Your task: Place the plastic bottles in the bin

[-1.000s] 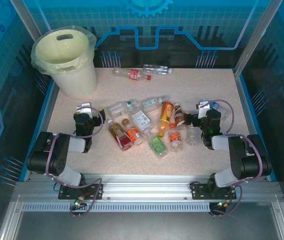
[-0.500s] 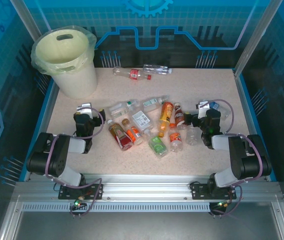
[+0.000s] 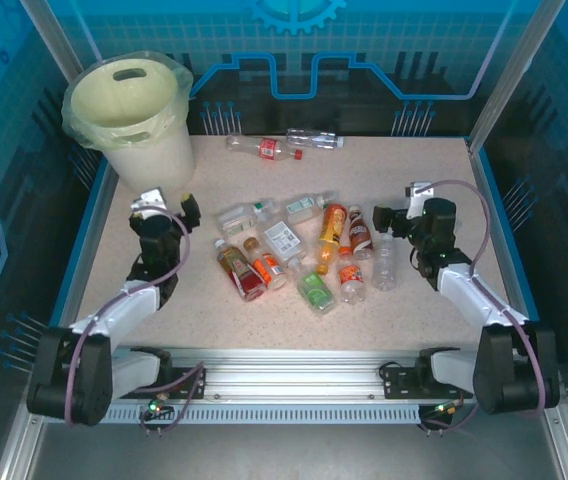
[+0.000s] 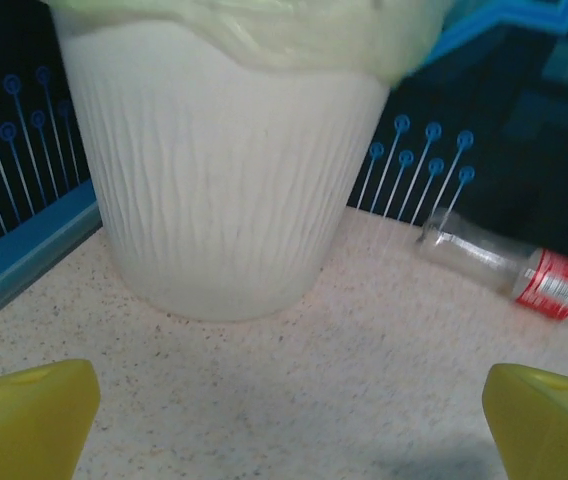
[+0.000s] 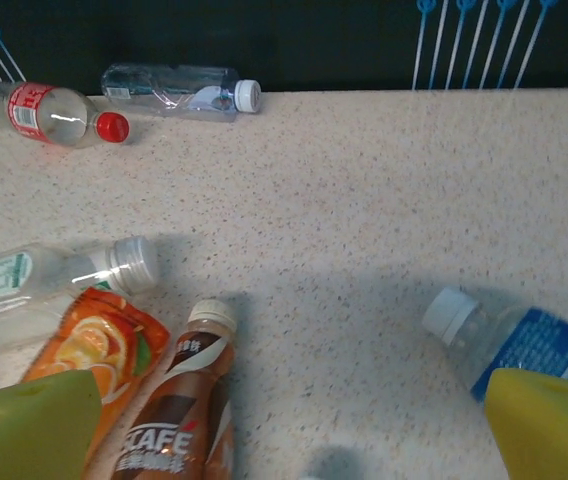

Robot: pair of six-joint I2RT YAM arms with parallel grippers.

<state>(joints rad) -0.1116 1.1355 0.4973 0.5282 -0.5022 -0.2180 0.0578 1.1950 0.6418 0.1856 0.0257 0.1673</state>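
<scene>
From above, the bin (image 3: 156, 165) stands upright at the far left corner of the table (image 3: 434, 160), its bag liner folded over the rim. Most of the plastic bottles (image 3: 304, 255) lie on their sides in a loose heap mid-table, some touching. Two more lie close together by the far edge. None can be seen in the bin. The left claw (image 3: 167, 208) hovers just in front of the bin and the right claw (image 3: 397, 207) at the heap's right edge; both hold nothing.

The left wrist view has its yellow fingertips (image 4: 26, 420) wide apart with bare table between them. The ribbed bin wall is right ahead, and a red-labelled clear bottle (image 4: 524, 278) lies off to the right.

The right wrist view shows its jaws spread too. A brown coffee bottle (image 5: 179, 420) and an orange juice bottle (image 5: 89, 345) lie beside the left finger, and a blue-labelled bottle (image 5: 519, 345) by the right.

The bottles look thin-walled and light, the filled ones heavier. They are smooth and round, so they will likely roll or squirt out of a pinch. They are best taken across the labelled middle of the body, square to its length, not at the cap or neck.
</scene>
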